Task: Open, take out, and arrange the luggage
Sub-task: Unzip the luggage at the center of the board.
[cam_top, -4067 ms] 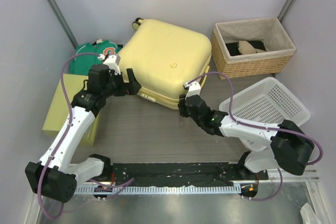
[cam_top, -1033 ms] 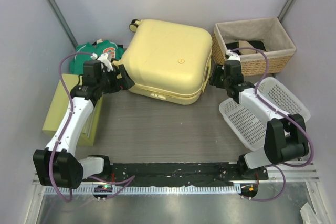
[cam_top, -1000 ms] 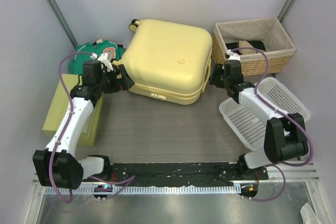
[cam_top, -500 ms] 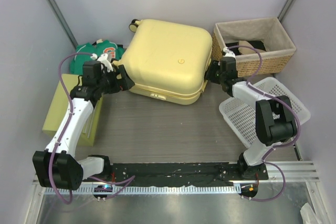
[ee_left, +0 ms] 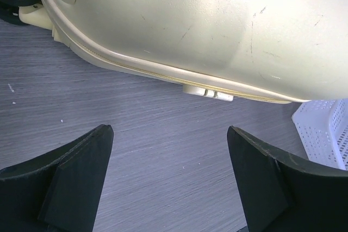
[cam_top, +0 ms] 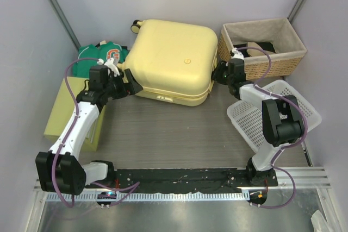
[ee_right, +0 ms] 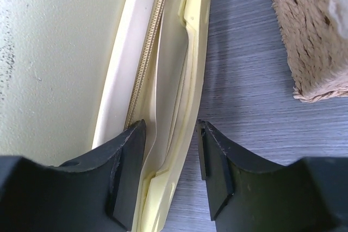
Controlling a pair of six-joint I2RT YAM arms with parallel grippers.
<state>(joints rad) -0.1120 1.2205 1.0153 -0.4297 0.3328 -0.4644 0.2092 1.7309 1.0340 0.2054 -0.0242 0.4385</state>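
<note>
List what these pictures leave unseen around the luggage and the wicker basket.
- luggage contents: all views, closed shell hides them.
- wicker basket contents: top view, too small; right wrist view cuts it off.
- green garment: top view, partly behind luggage and left arm.
- right gripper grip on side handle: right wrist view, contact unclear.

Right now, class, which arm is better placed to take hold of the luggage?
Right, probably. The right gripper straddles the side handle of the luggage, beside its zipper; the left gripper hangs open, not touching it.

Smooth, lightly scuffed plastic luggage (ee_left: 217, 25)
</note>
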